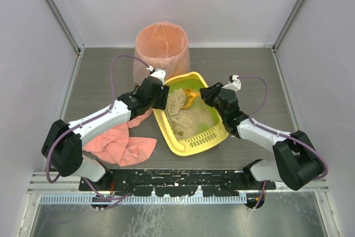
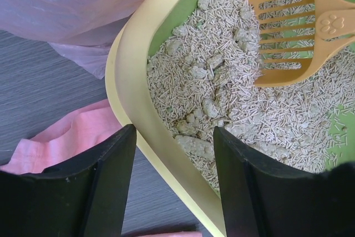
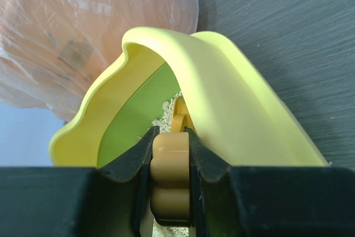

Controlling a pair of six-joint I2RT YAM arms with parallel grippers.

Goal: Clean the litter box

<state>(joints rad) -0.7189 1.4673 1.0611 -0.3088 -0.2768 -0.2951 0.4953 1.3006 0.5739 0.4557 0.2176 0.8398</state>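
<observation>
Pink cloth [image 1: 122, 145] (crumpled) beside litter box [image 1: 180, 148]

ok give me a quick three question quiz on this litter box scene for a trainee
1. True or false: the right gripper is shut on the handle of the orange scoop.
2. In the top view, what lies on the table left of the litter box? a) a pink cloth b) a blue sponge c) a brush
3. Fill in: the open jaws of the left gripper stand on either side of the box's ____.

Key: 1 true; 2 a; 3 rim
</observation>
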